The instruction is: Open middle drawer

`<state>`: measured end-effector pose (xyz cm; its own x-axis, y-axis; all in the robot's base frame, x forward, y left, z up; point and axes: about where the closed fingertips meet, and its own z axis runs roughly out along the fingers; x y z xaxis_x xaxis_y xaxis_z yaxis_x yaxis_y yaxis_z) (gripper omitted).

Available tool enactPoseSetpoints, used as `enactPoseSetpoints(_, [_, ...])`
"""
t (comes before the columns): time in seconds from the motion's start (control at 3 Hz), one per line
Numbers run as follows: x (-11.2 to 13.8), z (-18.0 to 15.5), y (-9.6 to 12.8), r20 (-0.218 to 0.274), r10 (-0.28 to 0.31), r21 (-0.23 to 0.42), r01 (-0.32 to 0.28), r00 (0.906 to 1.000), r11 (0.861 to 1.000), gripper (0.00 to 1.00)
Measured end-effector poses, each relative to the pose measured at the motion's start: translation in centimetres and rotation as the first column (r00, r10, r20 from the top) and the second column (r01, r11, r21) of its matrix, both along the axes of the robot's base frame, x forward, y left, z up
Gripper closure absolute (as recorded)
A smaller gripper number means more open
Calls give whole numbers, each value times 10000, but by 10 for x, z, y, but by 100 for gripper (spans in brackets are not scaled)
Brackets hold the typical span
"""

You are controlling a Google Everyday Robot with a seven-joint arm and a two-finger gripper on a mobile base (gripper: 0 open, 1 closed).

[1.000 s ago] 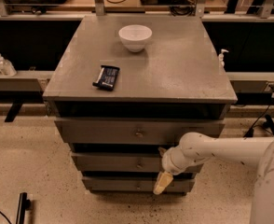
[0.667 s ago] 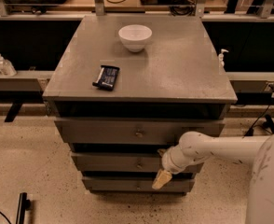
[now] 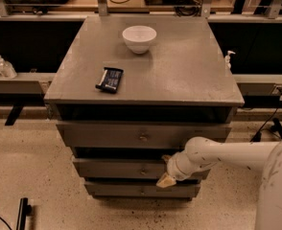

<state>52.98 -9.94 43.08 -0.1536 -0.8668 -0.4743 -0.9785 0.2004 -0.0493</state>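
Though seemingly shut, second of three fronts under the desk point(image 3: 189, 80), middle drawer point(image 3: 112, 169) close at hand: knob point(image 3: 142, 172) just at 9 o'clock from gripper point(image 3: 165, 169), jaws apart, one tip above the other. Long axis 9-to-3. Probably calls for closing the jaws and pulling. Bowl point(image 3: 139, 38) and dark packet point(image 3: 109, 79) at 12, up top, well clear; nothing between.

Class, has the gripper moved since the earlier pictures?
Yes, slightly: the gripper, at the right part of the middle drawer front, has crept down.
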Motion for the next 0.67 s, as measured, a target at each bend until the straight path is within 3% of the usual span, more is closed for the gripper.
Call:
enactPoseSetpoints(0.33, [-1,1,0,-11,14,2,-14,10000,10000,59])
enactPoseSetpoints(0.67, [-1,1,0,-11,15,2,-15,10000,10000,62])
